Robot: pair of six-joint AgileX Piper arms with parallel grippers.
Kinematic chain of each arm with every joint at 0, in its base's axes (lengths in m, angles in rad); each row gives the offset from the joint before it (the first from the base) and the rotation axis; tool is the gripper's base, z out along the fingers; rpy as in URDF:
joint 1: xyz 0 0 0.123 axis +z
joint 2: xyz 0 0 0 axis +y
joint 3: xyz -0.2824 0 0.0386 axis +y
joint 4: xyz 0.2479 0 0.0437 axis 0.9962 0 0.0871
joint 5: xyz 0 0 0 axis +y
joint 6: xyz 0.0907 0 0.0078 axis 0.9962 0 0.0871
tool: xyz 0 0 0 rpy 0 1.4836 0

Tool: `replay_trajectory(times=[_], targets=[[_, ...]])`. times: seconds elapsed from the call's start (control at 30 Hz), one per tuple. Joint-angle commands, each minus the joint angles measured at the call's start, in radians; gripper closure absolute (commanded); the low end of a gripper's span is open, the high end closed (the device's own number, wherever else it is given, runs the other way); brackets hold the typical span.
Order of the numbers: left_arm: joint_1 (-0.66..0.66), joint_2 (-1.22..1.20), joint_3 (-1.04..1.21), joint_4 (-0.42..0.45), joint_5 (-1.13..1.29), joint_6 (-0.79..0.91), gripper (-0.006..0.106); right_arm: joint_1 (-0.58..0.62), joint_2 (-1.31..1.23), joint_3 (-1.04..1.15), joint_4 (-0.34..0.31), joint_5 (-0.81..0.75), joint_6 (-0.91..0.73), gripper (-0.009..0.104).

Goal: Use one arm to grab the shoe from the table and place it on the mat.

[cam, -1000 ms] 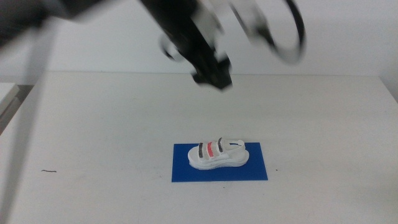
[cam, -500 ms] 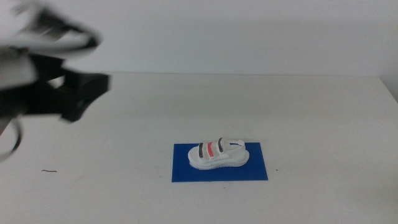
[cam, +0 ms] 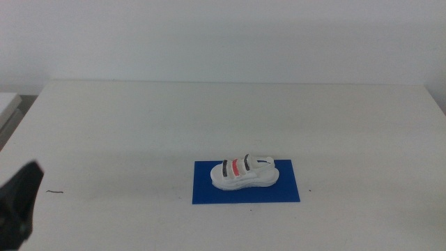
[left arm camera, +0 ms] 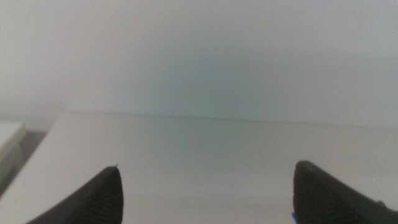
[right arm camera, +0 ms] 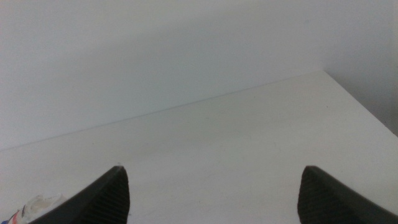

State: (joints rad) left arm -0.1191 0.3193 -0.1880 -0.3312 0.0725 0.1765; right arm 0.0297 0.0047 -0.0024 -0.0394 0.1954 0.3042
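The small white shoe (cam: 244,172), with two dark straps and one red strap, lies on the dark blue mat (cam: 287,189) on the white table (cam: 139,118). Nothing touches it. A dark part of the left arm (cam: 17,208) shows at the lower left corner of the middle view, far from the mat. In the left wrist view the left gripper (left arm camera: 208,165) is open and empty, with its jaws wide apart over bare table. The right gripper (right arm camera: 212,168) is open and empty too. The shoe's tip (right arm camera: 38,206) shows at the right wrist picture's edge. The right arm is out of the middle view.
The table's back edge meets a plain white wall (cam: 237,42). A small dark mark (cam: 54,192) lies on the table at the left. A sliver of another white surface (cam: 8,104) shows beyond the table's left edge.
The left arm has swung from above the table's middle away to the left and down to the lower left corner. The shoe and the mat have not moved.
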Motion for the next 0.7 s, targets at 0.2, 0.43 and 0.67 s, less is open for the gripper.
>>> replay_trajectory(times=[0.2,0.43,0.67], targets=[[0.04,-0.313,0.188,0.315,0.019,-0.417,0.007,0.0,-0.005,0.002,-0.006,-0.01,-0.004,0.016],[0.05,-0.319,0.188,0.324,0.102,-0.253,0.007,0.0,-0.005,0.002,-0.006,-0.01,-0.004,0.016],[0.05,-0.319,0.188,0.324,0.094,-0.253,0.007,0.0,-0.005,0.002,-0.006,-0.01,-0.004,0.016]])
